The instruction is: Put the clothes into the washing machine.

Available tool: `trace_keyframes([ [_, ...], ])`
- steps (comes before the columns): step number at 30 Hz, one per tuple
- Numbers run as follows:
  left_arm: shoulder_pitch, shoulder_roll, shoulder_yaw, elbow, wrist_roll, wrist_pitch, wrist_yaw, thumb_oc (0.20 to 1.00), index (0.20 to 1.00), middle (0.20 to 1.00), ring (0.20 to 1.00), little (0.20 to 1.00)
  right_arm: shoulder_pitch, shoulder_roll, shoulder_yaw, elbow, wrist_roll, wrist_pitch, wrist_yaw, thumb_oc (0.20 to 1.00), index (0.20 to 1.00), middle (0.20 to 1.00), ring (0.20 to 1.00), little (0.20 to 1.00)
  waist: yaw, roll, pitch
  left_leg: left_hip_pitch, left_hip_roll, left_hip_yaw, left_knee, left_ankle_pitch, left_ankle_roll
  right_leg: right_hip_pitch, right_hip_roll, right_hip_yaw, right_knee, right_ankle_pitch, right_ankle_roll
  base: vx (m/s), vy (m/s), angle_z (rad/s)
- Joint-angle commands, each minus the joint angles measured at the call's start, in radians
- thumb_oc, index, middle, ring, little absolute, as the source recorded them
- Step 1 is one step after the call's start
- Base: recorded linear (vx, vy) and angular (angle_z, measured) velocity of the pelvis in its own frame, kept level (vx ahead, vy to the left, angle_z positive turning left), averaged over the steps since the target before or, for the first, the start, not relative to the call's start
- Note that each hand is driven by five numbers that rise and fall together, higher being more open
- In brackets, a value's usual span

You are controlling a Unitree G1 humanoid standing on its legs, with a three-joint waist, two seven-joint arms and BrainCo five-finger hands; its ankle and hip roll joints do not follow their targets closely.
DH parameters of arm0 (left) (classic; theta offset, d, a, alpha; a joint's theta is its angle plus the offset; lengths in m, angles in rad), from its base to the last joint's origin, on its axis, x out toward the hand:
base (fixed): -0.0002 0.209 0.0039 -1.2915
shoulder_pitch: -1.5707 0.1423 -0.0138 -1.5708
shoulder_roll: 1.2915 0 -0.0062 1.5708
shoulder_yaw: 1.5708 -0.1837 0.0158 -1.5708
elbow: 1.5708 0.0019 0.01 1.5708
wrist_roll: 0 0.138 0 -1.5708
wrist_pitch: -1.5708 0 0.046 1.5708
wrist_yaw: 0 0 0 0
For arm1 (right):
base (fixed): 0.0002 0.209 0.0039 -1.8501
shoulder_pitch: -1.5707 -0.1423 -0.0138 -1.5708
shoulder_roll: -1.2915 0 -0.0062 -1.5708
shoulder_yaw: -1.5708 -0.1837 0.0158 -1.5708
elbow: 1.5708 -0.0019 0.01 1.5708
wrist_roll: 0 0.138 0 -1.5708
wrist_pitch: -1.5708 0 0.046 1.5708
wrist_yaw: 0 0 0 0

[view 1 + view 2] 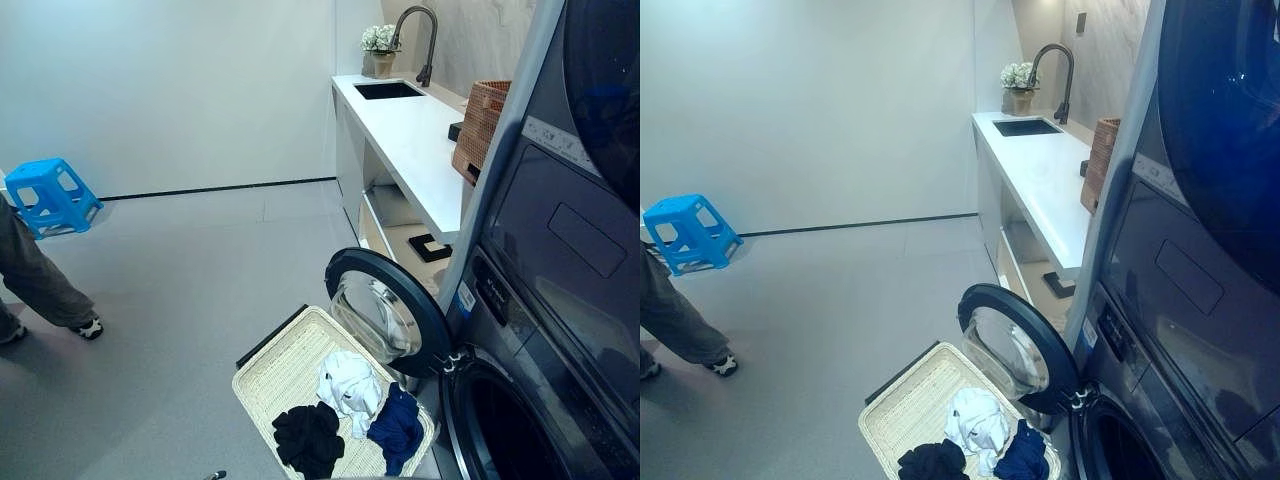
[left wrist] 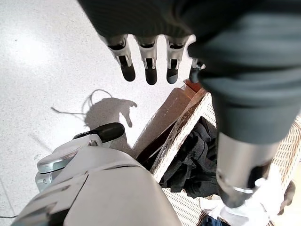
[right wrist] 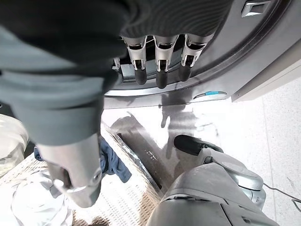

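Note:
A cream woven laundry basket (image 1: 262,372) rests on a stand in front of the dark washing machine (image 1: 560,300). In it lie a white garment (image 1: 350,385), a black garment (image 1: 308,437) and a blue garment (image 1: 398,425). The machine's round door (image 1: 385,310) is swung open over the basket's far corner. My left hand (image 2: 149,61) hangs open above the floor beside the basket's rim (image 2: 181,136), near the black garment (image 2: 195,160). My right hand (image 3: 160,66) is open and empty in front of the machine's lower front (image 3: 244,52), above the blue garment (image 3: 110,160).
A person's legs (image 1: 40,285) stand at the left beside a blue stool (image 1: 52,195). A white counter (image 1: 415,130) with a sink, a tap and a brown wicker basket (image 1: 483,125) runs along the right wall. Grey floor lies open to the left.

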Motion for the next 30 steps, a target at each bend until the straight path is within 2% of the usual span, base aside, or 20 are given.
trace_keyframes([
  [1,-0.09,0.005,-0.01,0.05,-0.01,-0.015,-0.001,1.0,1.0,1.0,1.0,1.0,-0.086,0.022,-0.002,0.058,0.008,-0.009,-0.002,1.0,1.0,1.0,1.0,1.0,0.013,-0.033,0.033,0.04,-0.027,0.037,0.007,-0.082,0.016,-0.049,-0.049,0.01,0.005,0.037,0.081,0.0,0.0,0.0],
  [30,-0.085,0.005,0.0,0.049,-0.023,-0.011,-0.016,1.0,1.0,1.0,1.0,1.0,-0.083,0.024,-0.001,0.057,0.004,-0.008,-0.001,1.0,1.0,1.0,1.0,1.0,0.014,-0.033,0.031,0.044,-0.028,0.039,0.007,-0.083,0.017,-0.043,-0.05,0.009,0.005,0.035,0.08,0.0,0.0,0.0],
])
